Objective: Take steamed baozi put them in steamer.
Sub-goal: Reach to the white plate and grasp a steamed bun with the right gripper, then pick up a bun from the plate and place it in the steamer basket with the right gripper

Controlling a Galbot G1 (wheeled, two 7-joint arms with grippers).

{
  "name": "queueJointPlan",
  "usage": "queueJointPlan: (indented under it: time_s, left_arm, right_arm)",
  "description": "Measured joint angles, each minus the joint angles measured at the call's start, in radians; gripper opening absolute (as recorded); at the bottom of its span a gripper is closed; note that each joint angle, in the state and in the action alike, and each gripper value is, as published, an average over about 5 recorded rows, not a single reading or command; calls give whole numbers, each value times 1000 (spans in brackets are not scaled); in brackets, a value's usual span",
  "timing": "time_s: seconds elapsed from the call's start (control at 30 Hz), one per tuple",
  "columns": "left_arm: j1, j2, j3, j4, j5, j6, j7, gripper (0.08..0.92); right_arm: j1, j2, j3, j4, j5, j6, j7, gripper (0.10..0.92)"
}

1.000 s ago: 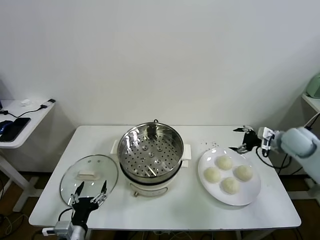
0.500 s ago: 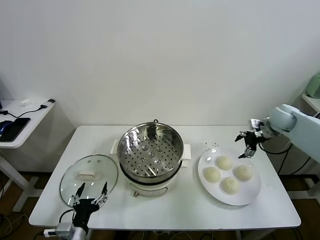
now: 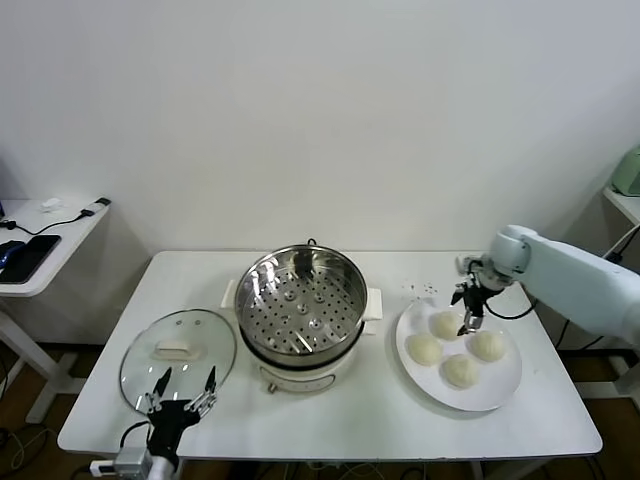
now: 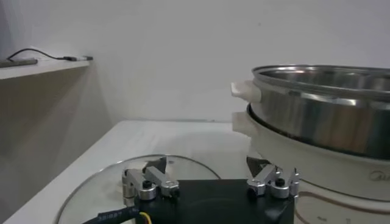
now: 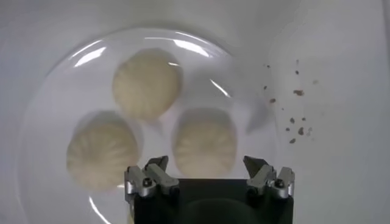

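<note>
Several cream-white steamed baozi (image 3: 447,324) lie on a white plate (image 3: 500,392) at the table's right. My right gripper (image 3: 466,305) points down, open, over the plate's back edge, just above the rearmost bun. In the right wrist view that baozi (image 5: 205,143) sits between the open fingers of my right gripper (image 5: 206,163), with two more beyond it. The steel steamer (image 3: 303,300), its perforated tray bare, stands mid-table. My left gripper (image 3: 182,385) waits open at the front left, by the lid's near edge.
A round glass lid (image 3: 178,350) with a white handle lies flat left of the steamer. Dark crumbs (image 3: 420,290) dot the table just behind the plate. In the left wrist view the steamer (image 4: 323,115) rises beyond my left gripper (image 4: 207,164). A side desk (image 3: 40,240) stands far left.
My right arm has lowered and turned its gripper down over the plate. The left gripper has stayed where it was.
</note>
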Motion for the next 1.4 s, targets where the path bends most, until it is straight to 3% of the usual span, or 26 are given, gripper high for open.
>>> queueJointPlan:
  time_s: [0.2,0.47,0.9,1.2,1.4]
  left_arm:
    - [3,-3,4,3,6,-3,-1,823]
    - [12,-11,4,-8,13,0,-2,823]
    - [24,-14,12,-47,24,14,-3,823]
    - [24,-6,15,-71,24,30,-3,823]
    - [19,0,14,-73,22,38,-2,823]
  right_arm:
    - [-20,23,11,-32,-7,-6,2,813]
    - [-8,28,1,-29,-3,-18,1,723]
    - [324,16,-227,177,159,3,-43,721]
    - [600,151,-351,340,270,147,-79,718]
    - [654,285,-385,378,255,308,-89,697]
